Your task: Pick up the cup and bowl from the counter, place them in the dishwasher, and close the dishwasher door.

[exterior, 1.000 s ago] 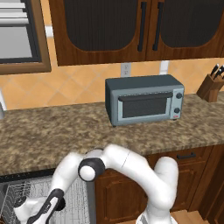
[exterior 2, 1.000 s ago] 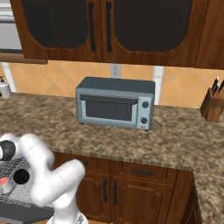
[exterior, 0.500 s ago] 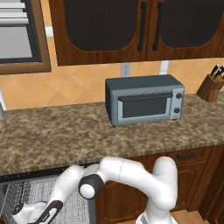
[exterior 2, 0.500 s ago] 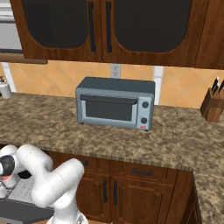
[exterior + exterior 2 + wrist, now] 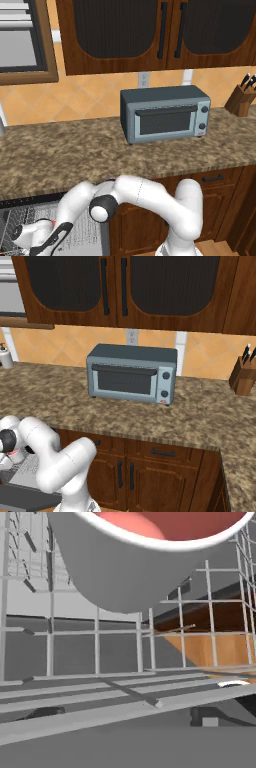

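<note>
At the far left of the left base view, the white arm reaches down below the speckled counter into the open dishwasher, its gripper low among the grey wires of the rack; the fingers are not plainly shown in any view, and going by the wide setting of the jaws they stand apart with nothing between them. Seen from the hand, the cup looms close, white wall outside and pinkish-red within, tilted toward the camera and resting in or against the wire rack, apparently free of the fingers. Whether it sits steady between the tines cannot be told. In the right base view a small white shape at the left edge, just beside the arm's dark joint, is likely the same cup. Further right on the counter stands the grey-blue toaster oven, with a knife block at the far right end; the black bowl is not to be found on the stretch of counter shown here. The cup looks light, rigid and smooth-glazed, the kind of thing that would slide in a loose pinch and chip if knocked on the wires; a hold across its rim, one finger inside and one outside, or across the round wall near mid-height, would seem the surest. With the cup apparently delivered, only the door would remain.
</note>
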### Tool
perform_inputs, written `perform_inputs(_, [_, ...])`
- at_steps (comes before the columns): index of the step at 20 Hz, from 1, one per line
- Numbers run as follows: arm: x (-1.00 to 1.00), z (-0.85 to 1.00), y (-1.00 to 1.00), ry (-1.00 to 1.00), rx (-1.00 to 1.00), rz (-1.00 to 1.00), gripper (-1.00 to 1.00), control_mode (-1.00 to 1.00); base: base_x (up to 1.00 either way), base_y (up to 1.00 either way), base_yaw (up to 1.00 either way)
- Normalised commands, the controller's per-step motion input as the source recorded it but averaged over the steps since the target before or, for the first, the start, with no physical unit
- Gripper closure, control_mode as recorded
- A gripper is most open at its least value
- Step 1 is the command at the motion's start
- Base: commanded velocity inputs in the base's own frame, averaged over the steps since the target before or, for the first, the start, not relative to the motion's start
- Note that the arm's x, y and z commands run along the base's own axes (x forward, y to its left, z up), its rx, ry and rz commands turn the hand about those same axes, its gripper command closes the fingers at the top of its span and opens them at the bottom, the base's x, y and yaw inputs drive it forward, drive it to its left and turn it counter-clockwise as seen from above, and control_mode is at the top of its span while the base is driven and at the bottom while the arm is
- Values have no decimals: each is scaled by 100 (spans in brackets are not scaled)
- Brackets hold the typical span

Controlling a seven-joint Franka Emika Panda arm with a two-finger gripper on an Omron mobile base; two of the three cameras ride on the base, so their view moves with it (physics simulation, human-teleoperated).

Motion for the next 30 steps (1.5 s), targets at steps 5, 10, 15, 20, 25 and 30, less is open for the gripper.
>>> perform_inputs(5, [96, -6, -67, -23, 17, -1, -100, -100, 0, 0, 0])
perform_inputs(10, [32, -7, -18, -37, 13, -1, -100, -100, 0, 0, 0])
perform_inputs(15, [-87, 80, 52, -11, 6, 2, -100, -100, 0, 0, 0])
perform_inputs(20, [-66, 100, 36, 2, 15, 2, -100, -100, 0, 0, 0])
perform_inputs(25, [-93, 100, 15, 4, 40, 3, -100, -100, 0, 0, 0])
perform_inputs(30, [-100, 85, 9, 5, 30, -11, -100, -100, 0, 0, 0])
